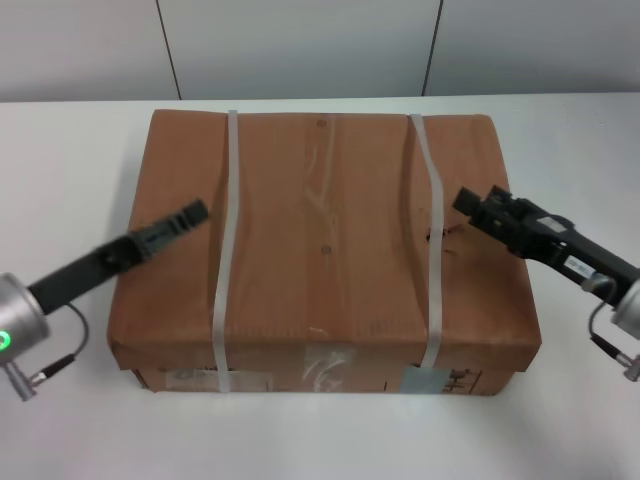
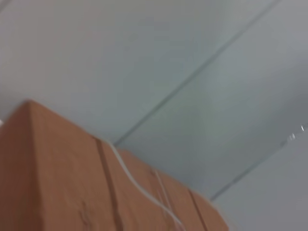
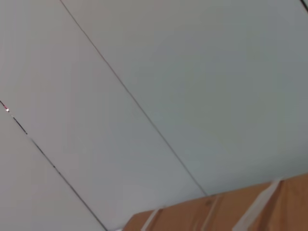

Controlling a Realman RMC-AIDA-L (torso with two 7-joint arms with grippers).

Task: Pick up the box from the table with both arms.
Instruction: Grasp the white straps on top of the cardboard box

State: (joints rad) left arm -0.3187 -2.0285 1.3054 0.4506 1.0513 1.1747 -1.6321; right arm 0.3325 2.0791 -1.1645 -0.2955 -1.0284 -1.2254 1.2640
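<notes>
The box (image 1: 325,250) lies flat on the white surface (image 1: 70,150), between the two pincers and under both of them. It is large, wide and low, made of brown cardboard, and two white straps (image 1: 222,250) bind it. Its top is dented near the straps, so I judge the cardboard to be rather soft and likely to give under pressure. The weight is not possible to know; for its size it may be moderate. A pincer cannot close around such a wide thing, so I think the good hold is to press from the two opposite side walls, low and evenly, or to go under the edges. The clear tape could be slippery.

The left pincer (image 1: 190,213) is above the left part of the top, just outside the left strap. Whether its fingers are apart or together I cannot tell.

The right pincer (image 1: 470,205) is above the right part of the top, just outside the right strap; its fingers are apart. It appears to hold nothing.
</notes>
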